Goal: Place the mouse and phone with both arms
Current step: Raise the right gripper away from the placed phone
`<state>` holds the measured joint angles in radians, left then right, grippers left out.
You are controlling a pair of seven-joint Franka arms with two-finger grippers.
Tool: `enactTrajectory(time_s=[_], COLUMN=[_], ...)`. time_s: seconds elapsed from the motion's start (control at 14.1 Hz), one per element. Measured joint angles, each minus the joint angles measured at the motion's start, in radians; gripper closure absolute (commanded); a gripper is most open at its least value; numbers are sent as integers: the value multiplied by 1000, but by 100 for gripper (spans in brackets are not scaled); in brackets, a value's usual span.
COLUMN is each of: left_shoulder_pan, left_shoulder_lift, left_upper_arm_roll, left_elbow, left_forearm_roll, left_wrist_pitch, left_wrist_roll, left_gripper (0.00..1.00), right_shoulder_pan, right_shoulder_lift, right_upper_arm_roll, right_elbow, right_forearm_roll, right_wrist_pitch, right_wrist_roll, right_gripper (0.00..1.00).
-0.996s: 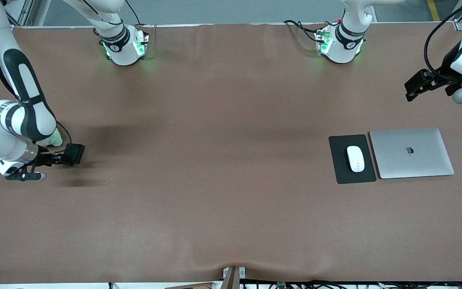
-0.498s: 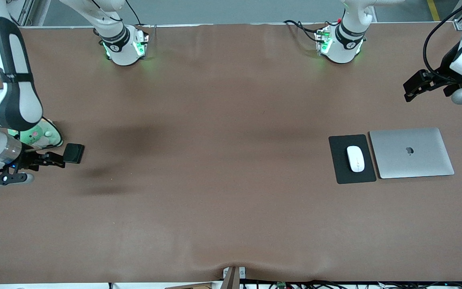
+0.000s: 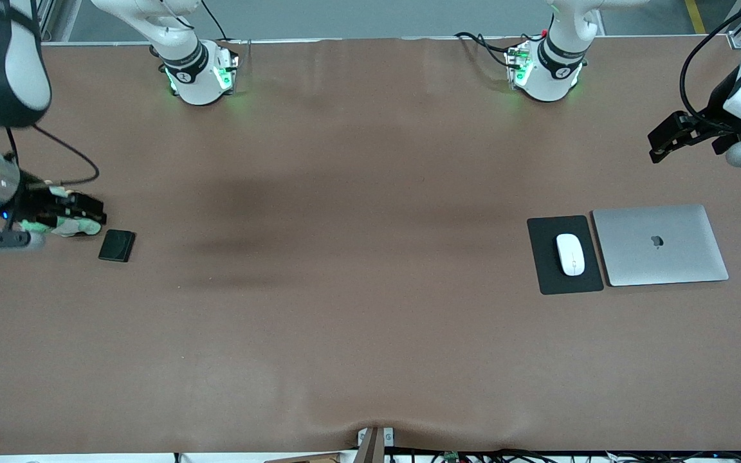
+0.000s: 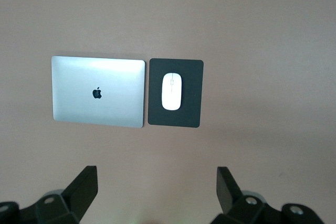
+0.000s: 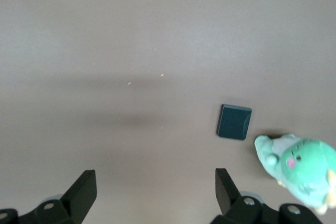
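Note:
The black phone (image 3: 117,245) lies flat on the brown table at the right arm's end; it also shows in the right wrist view (image 5: 234,121). My right gripper (image 3: 91,208) is open and empty, raised over the table by a green plush toy, apart from the phone; its jaws stand wide in its wrist view (image 5: 156,172). The white mouse (image 3: 570,253) rests on the black mouse pad (image 3: 547,270) toward the left arm's end, and both show in the left wrist view (image 4: 171,91). My left gripper (image 3: 663,138) waits open and empty, high above them (image 4: 156,171).
A green plush toy (image 3: 65,225) lies beside the phone, slightly farther from the front camera (image 5: 299,163). A closed silver laptop (image 3: 660,244) lies beside the mouse pad (image 4: 98,91). The two green-lit arm bases (image 3: 200,74) stand along the table's edge farthest from the front camera.
My right gripper has let go of the phone, risen and drawn back over the plush toy. The phone stays flat on the table. The left arm has barely moved.

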<state>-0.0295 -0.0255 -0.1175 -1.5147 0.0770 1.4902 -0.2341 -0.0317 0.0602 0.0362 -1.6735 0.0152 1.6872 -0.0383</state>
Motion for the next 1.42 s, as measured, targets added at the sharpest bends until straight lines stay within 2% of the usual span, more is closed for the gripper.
enactTrajectory(time_s=[0.21,0.36,0.71,1.07,1.42], left_shoulder_pan=[1,2,3,3,4], left_shoulder_lift=[-2,-6,-7,-7,-7], left_upper_arm_roll=[3,4,6,7,19], left_elbow=[0,0,0,2,2], left_forearm_roll=[0,0,0,-3,-57], left_wrist_pitch=[0,0,0,1,-18], left_wrist_roll=[0,0,0,0,0], left_gripper=[0,0,0,0,0], right_shoulder_pan=[2,0,0,0,0], right_shoulder_lift=[-92,-120,-125,-125,-124], right_upper_arm_roll=[-7,-19,-59,-74,-74], right_elbow=[0,2,88,92,92], right_forearm_roll=[0,0,0,0,0], right_wrist_pitch=[-71,-115,-200,-204,-202], right_wrist_roll=[8,8,7,7,7], right_gripper=[0,0,0,0,0])
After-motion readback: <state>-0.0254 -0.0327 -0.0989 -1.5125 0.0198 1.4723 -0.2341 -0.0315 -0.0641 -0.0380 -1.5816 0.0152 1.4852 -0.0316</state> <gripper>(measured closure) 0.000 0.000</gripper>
